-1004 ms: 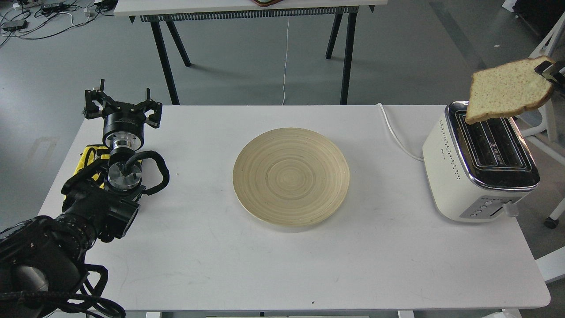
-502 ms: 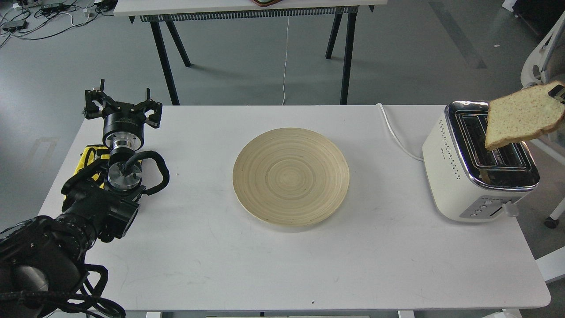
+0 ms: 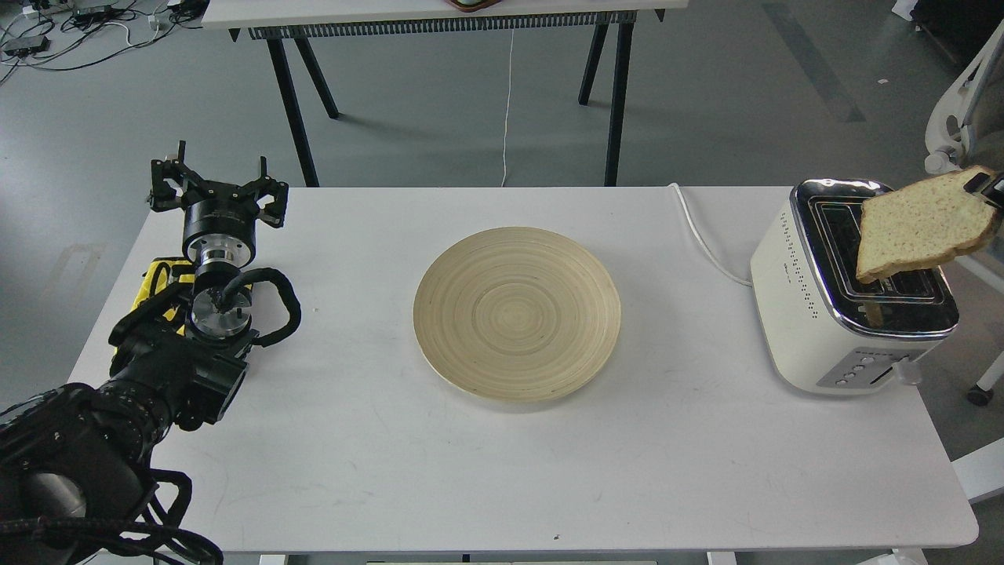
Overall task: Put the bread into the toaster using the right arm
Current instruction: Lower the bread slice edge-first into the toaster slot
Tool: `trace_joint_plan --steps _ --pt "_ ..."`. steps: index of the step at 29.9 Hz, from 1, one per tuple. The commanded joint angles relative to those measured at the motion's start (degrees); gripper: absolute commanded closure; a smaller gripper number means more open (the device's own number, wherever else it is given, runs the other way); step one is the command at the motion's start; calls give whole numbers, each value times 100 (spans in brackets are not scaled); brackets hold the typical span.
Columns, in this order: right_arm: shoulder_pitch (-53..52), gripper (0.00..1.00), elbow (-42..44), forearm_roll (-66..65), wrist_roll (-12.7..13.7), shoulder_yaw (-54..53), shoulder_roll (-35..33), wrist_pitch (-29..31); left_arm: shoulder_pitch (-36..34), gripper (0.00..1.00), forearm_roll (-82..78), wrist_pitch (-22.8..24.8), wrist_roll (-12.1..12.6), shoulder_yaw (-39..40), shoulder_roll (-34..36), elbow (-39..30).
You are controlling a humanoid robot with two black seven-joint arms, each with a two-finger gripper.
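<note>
From my seat, the bread [image 3: 925, 227] hangs tilted just above the toaster [image 3: 851, 290], its lower corner over the chrome top near the slots, not yet inside one. My right gripper [image 3: 990, 187] barely shows at the view's edge, its dark tips pinching the slice's upper right corner. Well left of the toaster, the round wooden plate [image 3: 517, 314] lies on the white table [image 3: 549, 471]. Farther left still, my left gripper [image 3: 218, 188] rests over the table, fingers spread wide, holding nothing.
</note>
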State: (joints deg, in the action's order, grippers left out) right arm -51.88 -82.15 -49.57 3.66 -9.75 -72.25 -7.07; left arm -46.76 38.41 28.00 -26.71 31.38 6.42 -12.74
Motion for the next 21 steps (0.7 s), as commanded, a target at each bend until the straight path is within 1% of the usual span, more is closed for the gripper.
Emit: trace_joint_plan --steps 1,12,15,21 --pt "2 94 76 0 4 -1 132 57 0 0 0 0 -1 0 -1 0" --pt "-15 94 138 -193 12 -1 325 224 0 0 0 0 -1 0 -1 0" --pt "-7 94 199 -202 74 -1 448 224 0 0 0 0 -1 -9 -1 0" --pt "11 94 418 -202 83 8 721 241 0 0 0 0 -1 0 -1 0"
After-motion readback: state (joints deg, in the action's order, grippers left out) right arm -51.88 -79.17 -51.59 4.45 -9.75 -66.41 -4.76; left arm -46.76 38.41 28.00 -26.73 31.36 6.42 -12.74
